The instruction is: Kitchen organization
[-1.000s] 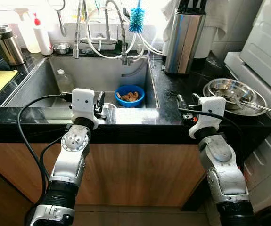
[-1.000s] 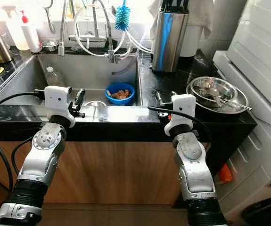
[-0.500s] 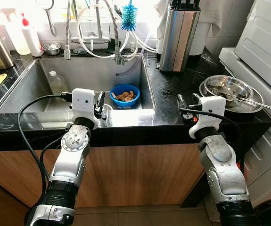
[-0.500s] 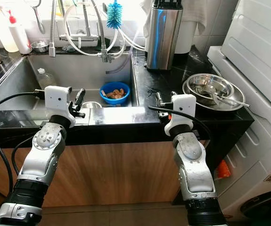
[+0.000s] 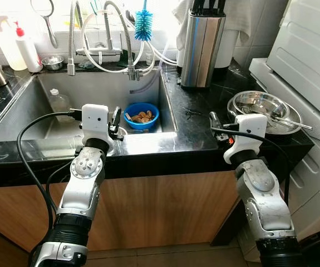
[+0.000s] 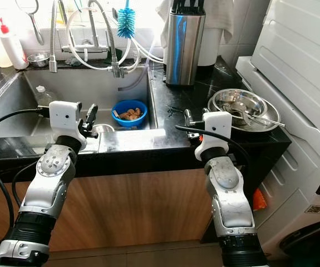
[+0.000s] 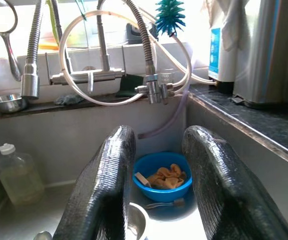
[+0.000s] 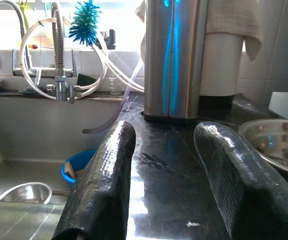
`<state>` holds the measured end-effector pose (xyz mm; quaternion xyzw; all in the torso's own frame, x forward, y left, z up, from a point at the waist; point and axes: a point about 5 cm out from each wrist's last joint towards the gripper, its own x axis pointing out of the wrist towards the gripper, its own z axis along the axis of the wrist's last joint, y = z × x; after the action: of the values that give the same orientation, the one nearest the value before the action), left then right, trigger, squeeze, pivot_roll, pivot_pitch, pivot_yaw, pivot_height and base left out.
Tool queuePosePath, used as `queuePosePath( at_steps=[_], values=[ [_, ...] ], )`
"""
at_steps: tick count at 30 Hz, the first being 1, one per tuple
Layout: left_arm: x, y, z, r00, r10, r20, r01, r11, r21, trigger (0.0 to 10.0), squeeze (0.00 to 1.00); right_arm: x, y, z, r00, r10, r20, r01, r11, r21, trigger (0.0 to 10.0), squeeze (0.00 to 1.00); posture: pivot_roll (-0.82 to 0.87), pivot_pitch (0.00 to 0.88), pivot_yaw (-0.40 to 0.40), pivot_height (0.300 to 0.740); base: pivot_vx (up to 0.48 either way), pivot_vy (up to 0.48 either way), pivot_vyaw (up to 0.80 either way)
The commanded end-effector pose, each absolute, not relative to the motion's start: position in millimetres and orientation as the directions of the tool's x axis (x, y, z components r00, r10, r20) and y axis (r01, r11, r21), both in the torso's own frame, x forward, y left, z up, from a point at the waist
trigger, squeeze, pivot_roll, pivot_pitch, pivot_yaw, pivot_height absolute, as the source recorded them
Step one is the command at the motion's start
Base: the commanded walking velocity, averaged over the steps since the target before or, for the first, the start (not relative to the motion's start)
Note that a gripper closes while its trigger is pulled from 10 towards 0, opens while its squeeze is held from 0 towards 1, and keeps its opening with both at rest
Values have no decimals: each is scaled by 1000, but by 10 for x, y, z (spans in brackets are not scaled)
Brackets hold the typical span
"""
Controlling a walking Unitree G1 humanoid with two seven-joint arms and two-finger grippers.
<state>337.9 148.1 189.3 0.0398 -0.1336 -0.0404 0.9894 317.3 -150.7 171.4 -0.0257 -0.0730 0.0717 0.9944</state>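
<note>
In front of me is a steel sink (image 5: 20,114) set in a black counter (image 5: 196,130). In the sink are a blue bowl (image 5: 141,115) of food scraps, a small steel bowl (image 8: 26,192) and a plastic bottle (image 5: 59,102). A large steel bowl (image 5: 264,105) with utensils in it sits on the counter at the right. My left gripper (image 5: 114,119) hovers open over the sink's front edge, pointing at the blue bowl (image 7: 162,176). My right gripper (image 5: 221,117) is open above the counter, just left of the large bowl.
A steel knife block (image 5: 200,47) stands at the back of the counter. A faucet (image 5: 121,33) with hoses and a blue bottle brush (image 5: 143,23) hangs over the sink. A white appliance (image 5: 310,50) stands at the right. Bottles (image 5: 25,47) are at the back left.
The whole picture has shifted left and shows more of the right side, so the camera has moved. Both arms hold the same pose, with the fingers as before.
</note>
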Motion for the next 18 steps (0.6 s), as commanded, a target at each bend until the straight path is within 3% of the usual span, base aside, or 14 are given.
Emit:
queuePosePath(
  at_steps=[1,5,18],
  values=[
    [3392,1480,1959,955,-84,284,62,994,85,10000,0,3178,-1508,1758,977,142,162,-131,988,-78,10000,0,-26,32,-25,740,300,0,0],
    [3392,1479,1955,956,-84,281,62,994,85,10000,0,3174,-1504,1764,976,143,165,-131,988,-82,10000,0,-25,32,-25,740,302,0,588],
    [3393,1474,1955,956,-86,282,64,994,86,10000,0,3181,-1505,1746,978,142,156,-135,989,-56,10000,0,-23,29,-27,740,304,0,0]
  ],
)
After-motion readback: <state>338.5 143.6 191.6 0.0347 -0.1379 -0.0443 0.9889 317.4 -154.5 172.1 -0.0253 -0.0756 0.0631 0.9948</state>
